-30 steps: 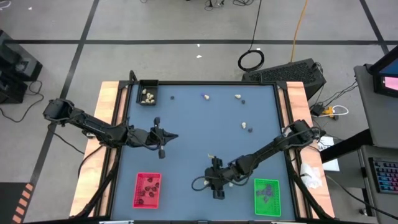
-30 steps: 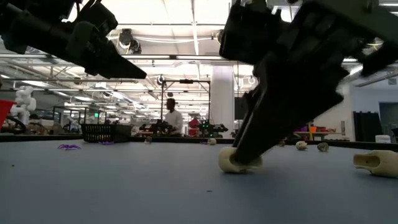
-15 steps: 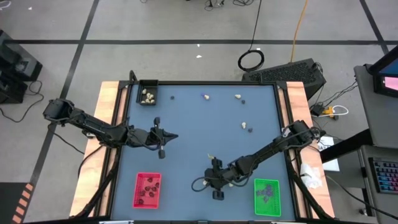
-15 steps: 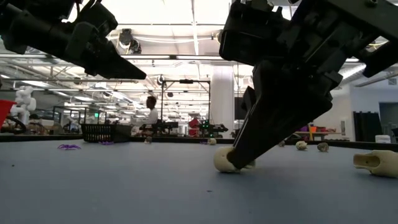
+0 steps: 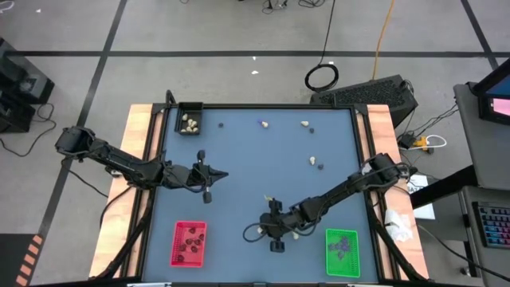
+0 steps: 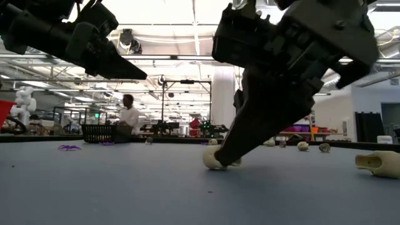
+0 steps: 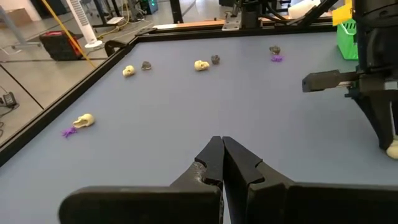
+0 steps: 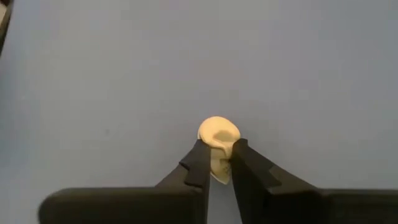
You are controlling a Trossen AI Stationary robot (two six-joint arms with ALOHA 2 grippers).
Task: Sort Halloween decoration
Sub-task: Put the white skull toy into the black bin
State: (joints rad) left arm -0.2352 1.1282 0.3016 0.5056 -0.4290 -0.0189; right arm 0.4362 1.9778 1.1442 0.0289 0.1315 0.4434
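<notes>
A cream-white lump of the Halloween decoration lies near the table's front middle, and my right gripper is shut on it; the low view shows the lump under my right gripper. My left gripper hangs shut over the table's left middle, holding nothing; its own view shows my left gripper above bare table. More loose trinkets lie toward the far right: cream lumps and a black lump. My right gripper pinches the cream-white lump's near end between its two fingertips. The fingers slant down at it from the table's right. Most of the lump sticks out beyond the tips, and its underside rests on the table.
A black tray with cream lumps stands at the far left corner. A red tray with black lumps is at the near left, and a green tray with purple bits at the near right. A cream piece lies at the right.
My right gripper has shut on the cream-white lump. The lump has slid a little along the table toward its left edge and stays down on the surface. A person in the room behind has walked leftward.
</notes>
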